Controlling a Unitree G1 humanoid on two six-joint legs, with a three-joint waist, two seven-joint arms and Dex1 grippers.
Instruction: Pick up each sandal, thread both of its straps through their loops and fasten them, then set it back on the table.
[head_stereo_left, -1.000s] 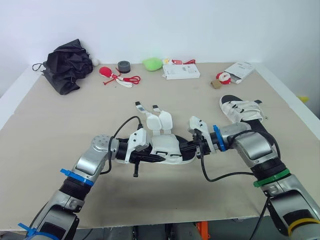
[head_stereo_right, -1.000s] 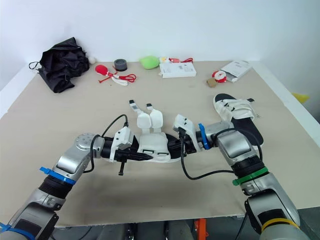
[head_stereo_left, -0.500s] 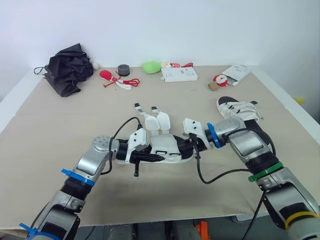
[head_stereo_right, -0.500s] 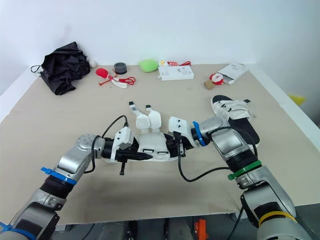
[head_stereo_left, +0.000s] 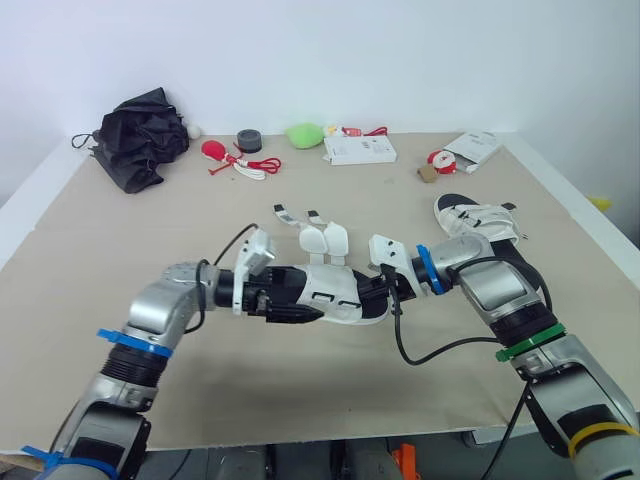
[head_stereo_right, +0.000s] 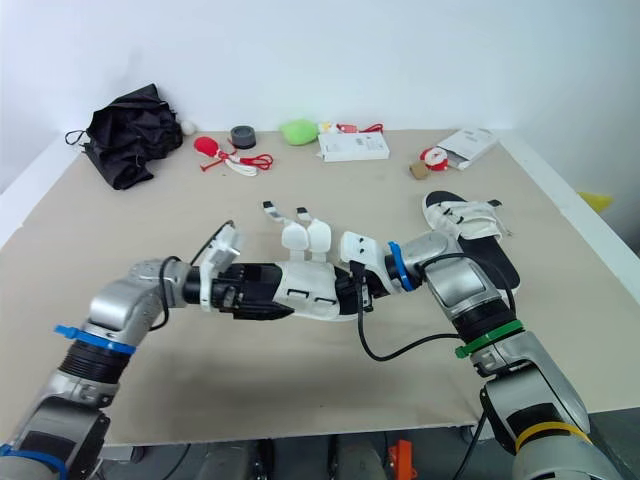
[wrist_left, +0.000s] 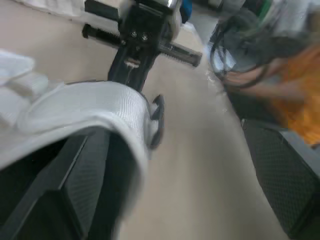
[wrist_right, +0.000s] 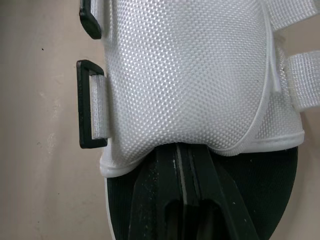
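Bright, even light falls from above, and the tabletop (head_stereo_left: 120, 260) holds just a soft, pale shadow under the sandal (head_stereo_left: 330, 285). Through the left wrist view everything swims in blur, worst in the far background; in the right wrist view the sandal's weave stands crisp.

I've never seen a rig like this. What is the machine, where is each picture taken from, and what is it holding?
It is a humanoid robot with two arms. Two pictures come from cameras on its head, looking down over a table; two come from cameras on its wrists. The left gripper is open, and the right gripper meets a white sandal at one end; the grip is hidden. A second sandal lies to the right. A black bundle and white box lie farther back.
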